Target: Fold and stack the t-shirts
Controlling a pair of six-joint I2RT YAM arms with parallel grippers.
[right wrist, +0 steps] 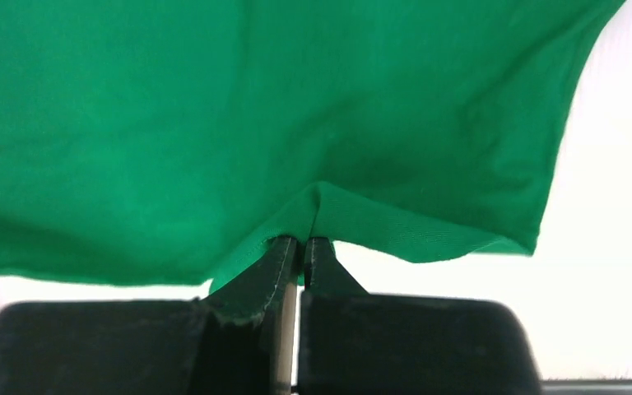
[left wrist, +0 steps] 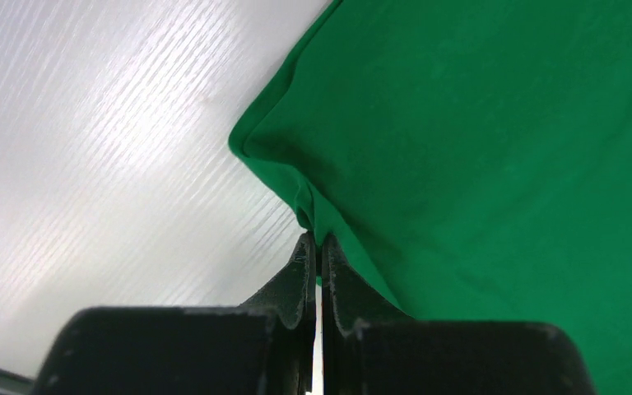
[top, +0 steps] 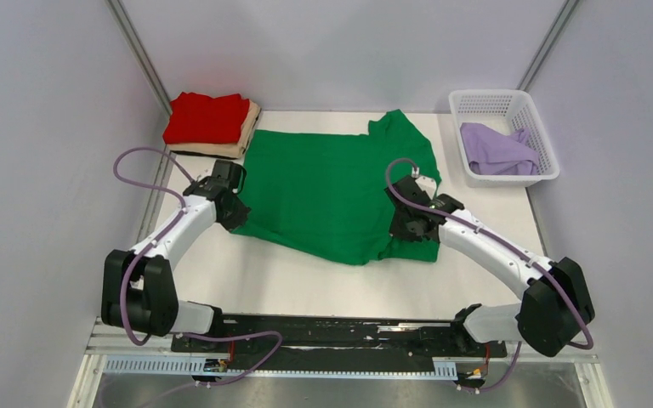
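Garment: bright green short-sleeved cloth t-shirt [top: 332, 191] spread on white worktop [top: 306, 285]. Left hand [left wrist: 316, 240] pinches one edge; right hand [right wrist: 300, 240] pinches same edge, further right.

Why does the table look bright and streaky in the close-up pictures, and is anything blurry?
Left wrist view: streaky glare across the white table; the green t-shirt is sharp, the left gripper nearest the lens slightly soft. Right wrist view: the table washes out to plain white beside the right gripper. Top view: evenly lit and sharp.
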